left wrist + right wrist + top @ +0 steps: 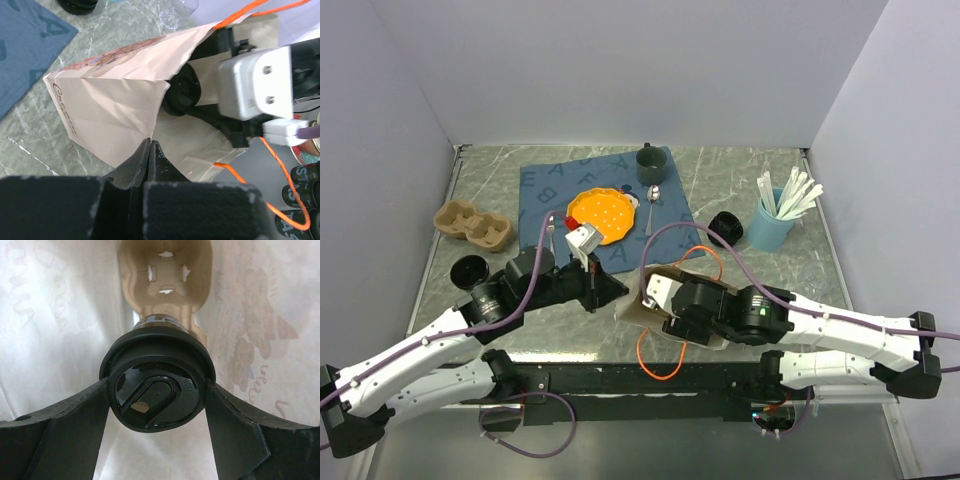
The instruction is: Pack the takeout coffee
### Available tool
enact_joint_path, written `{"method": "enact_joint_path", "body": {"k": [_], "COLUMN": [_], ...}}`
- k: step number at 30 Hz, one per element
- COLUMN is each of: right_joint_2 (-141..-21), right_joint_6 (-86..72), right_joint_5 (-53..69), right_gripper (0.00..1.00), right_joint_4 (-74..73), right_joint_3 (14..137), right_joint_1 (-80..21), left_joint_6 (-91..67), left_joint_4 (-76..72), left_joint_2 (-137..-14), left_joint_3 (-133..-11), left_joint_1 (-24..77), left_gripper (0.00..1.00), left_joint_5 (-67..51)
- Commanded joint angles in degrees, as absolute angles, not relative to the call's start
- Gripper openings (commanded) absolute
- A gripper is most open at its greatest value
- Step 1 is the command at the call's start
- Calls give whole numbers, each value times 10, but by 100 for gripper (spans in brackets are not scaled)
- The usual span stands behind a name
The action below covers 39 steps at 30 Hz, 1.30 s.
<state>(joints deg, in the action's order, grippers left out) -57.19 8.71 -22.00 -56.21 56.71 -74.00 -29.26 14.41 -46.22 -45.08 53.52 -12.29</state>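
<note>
Two carriers are in play, and only one matters right now. Far to the left of the paper bag [638,300] sits a spare pulp carrier [472,225] with nothing in its pockets. Nearer the bag on that side stands a dark cup [470,270], and I can't tell whether it's meant for packing.

At the bag's left edge, the left gripper [150,147] has its fingers pressed tight together on the rim of the mouth. The paper edge runs straight into them, so it looks to be pinching the bag open. The bag appears to stand upright, mouth facing up.

Into that mouth from the right goes the right gripper [157,385], fingers spread wide around the black lid of the coffee cup [156,405] and touching it on both sides. That's a hold on the cup, deep inside the bag. Past the cup, at the bag's bottom, is the second carrier [165,270]; the lid hides whether the cup is seated in a pocket.

Right of the bag and further back, another dark cup [725,226] and a blue tumbler [768,228] of stirrers stand outside it.

My read is that this is well along — one cup is all but placed. Letting go and backing out are left, and possibly more cups after that.
</note>
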Motion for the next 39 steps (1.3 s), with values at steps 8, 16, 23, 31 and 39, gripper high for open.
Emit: {"method": "enact_joint_path", "body": {"k": [8, 16, 23, 31, 39], "right_joint_2": [-582, -576, -576, -573, -589], "right_joint_6": [119, 140, 138, 120, 152], "right_joint_5": [-229, -215, -185, -211, -243], "right_gripper": [38, 38, 37, 35, 37], "right_joint_4": [-544, -554, -566, -535, -491], "right_joint_3": [634, 633, 597, 577, 547], "right_joint_1": [-724, -672, -672, -713, -715], "left_joint_6": [-288, -294, -331, -345, -258], "left_joint_4": [123, 111, 108, 102, 33], "left_joint_2": [-455, -445, -434, -437, -483], "left_joint_3": [-475, -456, -453, -465, -476], "left_joint_1": [551, 555, 556, 570, 570], "left_gripper": [1, 1, 1, 1, 1], "left_joint_5": [-116, -109, -97, -10, -2]}}
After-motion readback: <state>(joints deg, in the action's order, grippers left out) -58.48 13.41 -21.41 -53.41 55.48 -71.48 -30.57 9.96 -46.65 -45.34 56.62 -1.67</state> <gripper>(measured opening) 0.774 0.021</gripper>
